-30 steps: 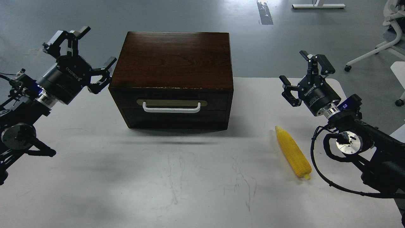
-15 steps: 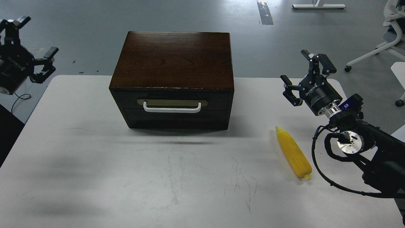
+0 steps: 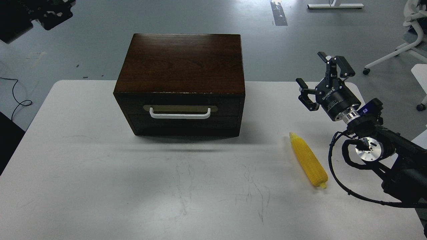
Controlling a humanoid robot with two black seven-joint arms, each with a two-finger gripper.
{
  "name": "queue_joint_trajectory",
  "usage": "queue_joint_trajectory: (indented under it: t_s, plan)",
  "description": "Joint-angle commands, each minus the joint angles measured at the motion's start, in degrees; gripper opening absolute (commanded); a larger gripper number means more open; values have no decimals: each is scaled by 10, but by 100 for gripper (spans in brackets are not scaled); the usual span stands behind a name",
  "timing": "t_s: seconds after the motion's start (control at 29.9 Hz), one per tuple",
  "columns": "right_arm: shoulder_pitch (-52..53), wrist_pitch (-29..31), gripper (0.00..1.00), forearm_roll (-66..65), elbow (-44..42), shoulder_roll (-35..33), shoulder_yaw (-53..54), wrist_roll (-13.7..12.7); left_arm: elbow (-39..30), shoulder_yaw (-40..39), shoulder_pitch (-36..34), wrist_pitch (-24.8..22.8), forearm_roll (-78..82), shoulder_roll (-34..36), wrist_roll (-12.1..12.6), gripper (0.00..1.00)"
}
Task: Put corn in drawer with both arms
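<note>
The corn (image 3: pixel 308 161) lies on the white table (image 3: pixel 100 173) at the right, pale tip pointing away from me. The drawer (image 3: pixel 230 107) is shut in the upper front of the dark wooden box (image 3: pixel 181 63), with its white bar handle (image 3: pixel 180 115) facing me. My right gripper (image 3: pixel 325 75) is open and empty, hovering above and behind the corn, right of the box. My left gripper (image 3: pixel 46 15) is a dark shape at the top left corner, far from the box and partly cut off; its fingers cannot be told apart.
A second drawer front (image 3: pixel 183 125) sits below the handle. The table's left edge (image 3: pixel 30 123) and a floor cable (image 3: pixel 16 96) are at left. White chair legs (image 3: pixel 397 55) stand on the floor at the far right.
My left arm has swung up and away from the box's left side to the top left corner of the view. The right gripper, corn and box have barely moved.
</note>
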Motion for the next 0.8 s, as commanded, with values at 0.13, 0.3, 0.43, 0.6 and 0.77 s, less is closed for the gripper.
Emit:
queue_joint_trajectory:
  t_s: [0.13, 0.3, 0.43, 0.6, 0.77]
  plan:
    - [2, 0, 100, 0, -1, 2, 1, 0, -140, 13, -37, 0, 359, -52, 0, 99]
    - [3, -1, 100, 0, -1, 1, 1, 0, -151, 53, -43, 0, 537, -103, 0, 99]
    - [2, -1, 100, 0, -2, -1, 1, 0, -151, 130, -70, 0, 679, -126, 0, 98]
    - [2, -1, 100, 0, -3, -1, 1, 0, -147, 252, -133, 0, 804, -144, 0, 98]
    - [1, -1, 100, 0, -3, 0, 1, 0, -129, 345, -191, 0, 804, -166, 0, 98]
